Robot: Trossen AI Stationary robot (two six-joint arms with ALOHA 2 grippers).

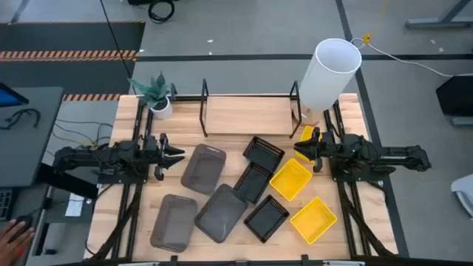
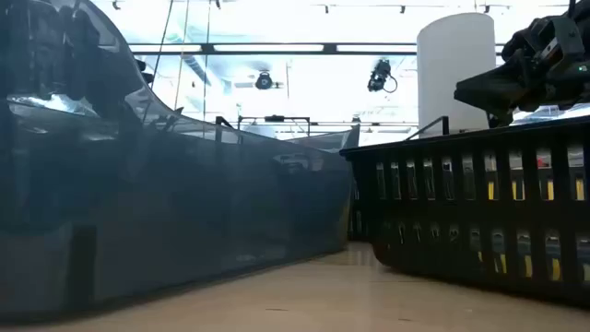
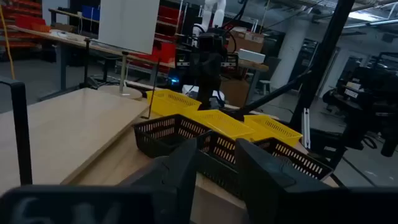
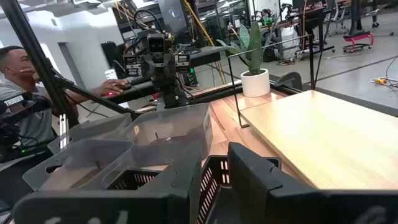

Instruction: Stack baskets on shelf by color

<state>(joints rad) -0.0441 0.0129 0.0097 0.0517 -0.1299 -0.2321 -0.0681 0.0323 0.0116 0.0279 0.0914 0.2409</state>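
Baskets lie scattered on the tabletop: three smoky-grey ones point(image 1: 203, 168) point(image 1: 220, 213) point(image 1: 172, 222), three black perforated ones point(image 1: 263, 151) point(image 1: 253, 181) point(image 1: 266, 218), and yellow ones point(image 1: 290, 179) point(image 1: 314, 219), with another yellow one point(image 1: 307, 133) by the white cylinder. The light-wood shelf point(image 1: 247, 114) stands at the far edge. My left gripper point(image 1: 174, 155) hovers open at the table's left beside a grey basket. My right gripper point(image 1: 303, 149) hovers open at the right, above the far corner of a yellow basket. Neither touches anything.
A tall white cylinder point(image 1: 329, 74) stands at the shelf's right end, and a potted plant point(image 1: 157, 94) stands at its left end. A person point(image 4: 18, 93) sits beyond the table's left side, with a hand point(image 1: 11, 236) at the near left. Bare wood shows near the table's near edge point(image 2: 304, 295).
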